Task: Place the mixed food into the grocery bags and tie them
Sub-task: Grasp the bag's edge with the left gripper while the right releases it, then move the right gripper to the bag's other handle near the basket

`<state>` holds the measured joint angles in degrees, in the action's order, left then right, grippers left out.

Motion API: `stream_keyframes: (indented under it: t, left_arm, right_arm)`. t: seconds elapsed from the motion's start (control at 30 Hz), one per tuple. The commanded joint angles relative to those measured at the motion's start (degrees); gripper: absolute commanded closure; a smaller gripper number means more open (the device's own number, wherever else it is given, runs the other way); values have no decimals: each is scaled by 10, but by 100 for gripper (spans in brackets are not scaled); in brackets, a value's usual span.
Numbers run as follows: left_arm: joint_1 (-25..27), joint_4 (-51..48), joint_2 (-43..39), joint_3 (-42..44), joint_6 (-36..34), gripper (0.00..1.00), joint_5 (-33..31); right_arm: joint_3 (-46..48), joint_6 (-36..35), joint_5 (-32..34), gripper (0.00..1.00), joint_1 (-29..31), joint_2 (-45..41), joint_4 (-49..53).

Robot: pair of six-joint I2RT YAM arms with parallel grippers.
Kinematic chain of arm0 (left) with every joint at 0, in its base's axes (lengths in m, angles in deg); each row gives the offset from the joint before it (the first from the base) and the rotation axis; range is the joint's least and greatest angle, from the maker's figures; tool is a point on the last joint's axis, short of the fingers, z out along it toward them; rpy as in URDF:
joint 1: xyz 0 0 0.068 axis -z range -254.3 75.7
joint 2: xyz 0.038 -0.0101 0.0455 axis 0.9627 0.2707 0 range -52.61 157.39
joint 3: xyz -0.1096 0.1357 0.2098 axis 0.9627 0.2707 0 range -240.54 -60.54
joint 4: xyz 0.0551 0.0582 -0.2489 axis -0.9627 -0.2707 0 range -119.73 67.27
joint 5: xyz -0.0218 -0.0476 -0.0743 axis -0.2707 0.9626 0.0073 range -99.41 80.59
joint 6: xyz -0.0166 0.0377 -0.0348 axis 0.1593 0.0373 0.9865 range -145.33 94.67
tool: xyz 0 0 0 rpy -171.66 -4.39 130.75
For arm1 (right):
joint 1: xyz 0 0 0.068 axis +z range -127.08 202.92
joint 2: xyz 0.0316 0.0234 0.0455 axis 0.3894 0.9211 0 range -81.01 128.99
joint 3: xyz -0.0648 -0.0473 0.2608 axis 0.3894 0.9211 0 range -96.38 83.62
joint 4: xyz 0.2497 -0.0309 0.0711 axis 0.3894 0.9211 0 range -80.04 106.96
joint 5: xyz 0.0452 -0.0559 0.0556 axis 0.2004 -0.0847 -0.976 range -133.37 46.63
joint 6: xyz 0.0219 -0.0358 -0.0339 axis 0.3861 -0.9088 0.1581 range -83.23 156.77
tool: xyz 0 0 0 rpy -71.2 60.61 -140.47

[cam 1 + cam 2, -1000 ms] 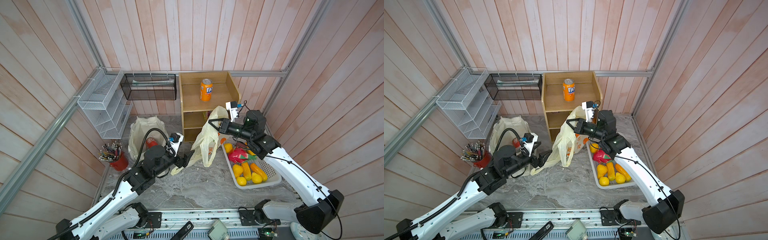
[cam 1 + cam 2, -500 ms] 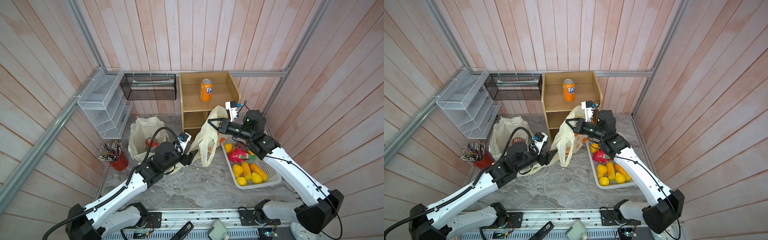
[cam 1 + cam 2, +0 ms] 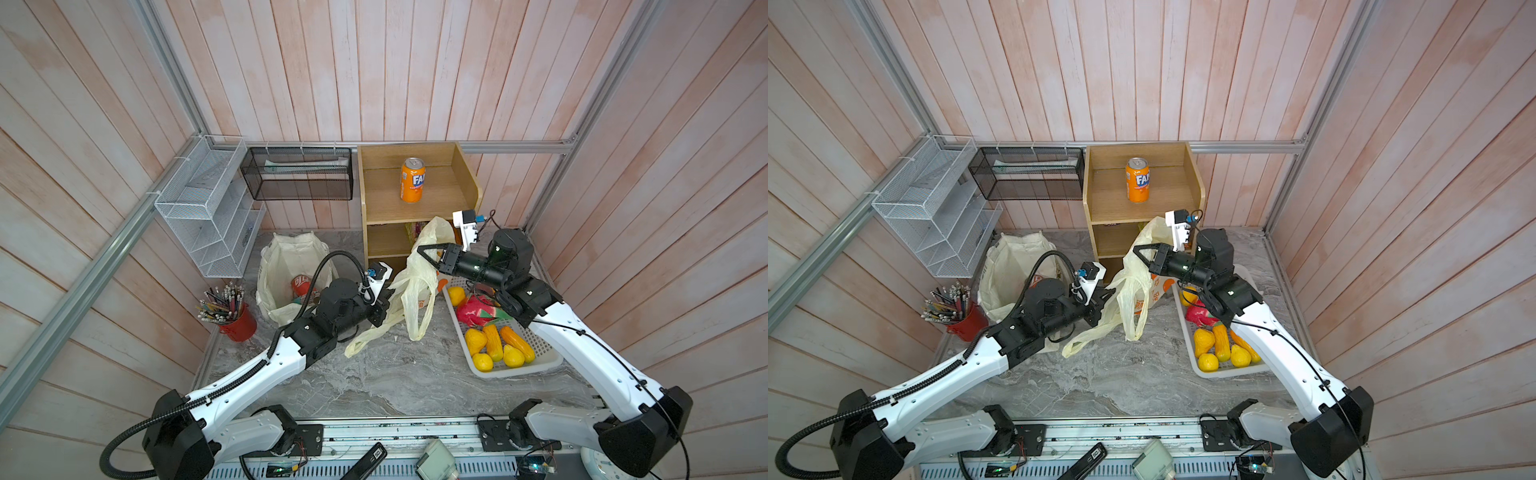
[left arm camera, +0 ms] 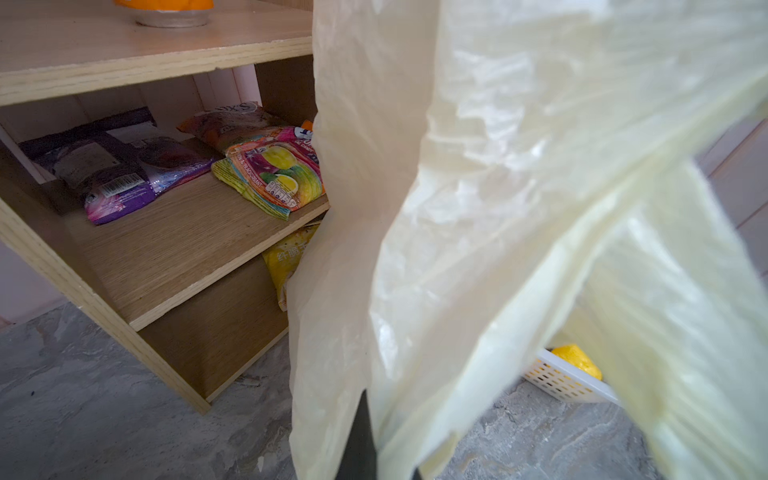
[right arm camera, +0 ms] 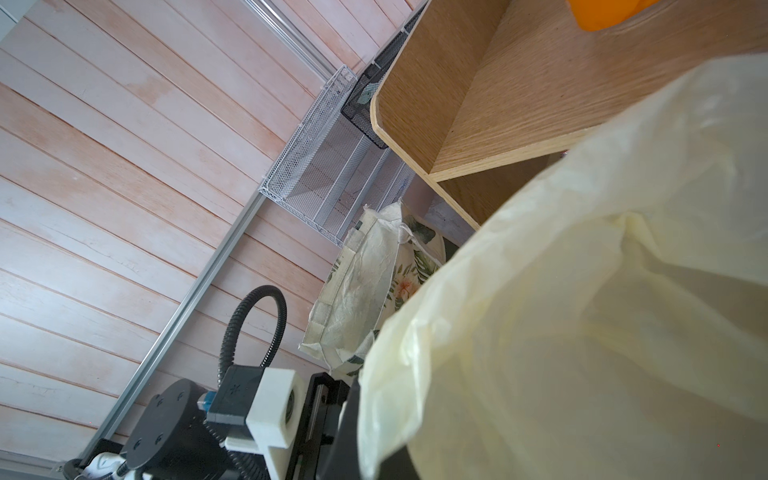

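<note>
Left gripper had reached the plastic bag by the shelf unit — fingers pinched its handle; right gripper fingers clamped its rim — not ready for tying yet.

Fanta can on the shelf unit top, 12 o'clock in both top views: blue-white logo, only "FA" shows. Red cola can, 10 o'clock from table centre: white script, unreadable. Plastic carrier bag, 12 o'clock: orange print with small writing, too small to read. Left wrist view, middle shelf: candy packet edge reads "BLACKCURRANT"; purple packet has a barcode, digits illegible. Lower shelf: yellow packet has Chinese characters, "纤脆".
</note>
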<state>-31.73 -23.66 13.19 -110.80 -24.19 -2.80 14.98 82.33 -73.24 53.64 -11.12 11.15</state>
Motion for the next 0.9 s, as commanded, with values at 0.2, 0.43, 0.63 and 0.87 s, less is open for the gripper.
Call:
stream_keyframes:
  t: [0.2, 0.43, 0.63, 0.87]
  left_arm:
    - [4, -104, -105, -17, 125, 100, 106]
    - [38, -95, -108, -27, 203, 100, 126]
    - [38, -98, -48, -82, 264, 100, 79]
    - [35, -109, 2, -112, 220, 100, 27]
  right_arm:
    - [9, 3, -16, 93, 3, 28, -39]
    - [-67, 8, -78, 78, -20, 148, -60]
    - [-116, 9, -91, 42, -122, 174, -38]
    - [-33, 18, -106, 35, -283, 66, -39]
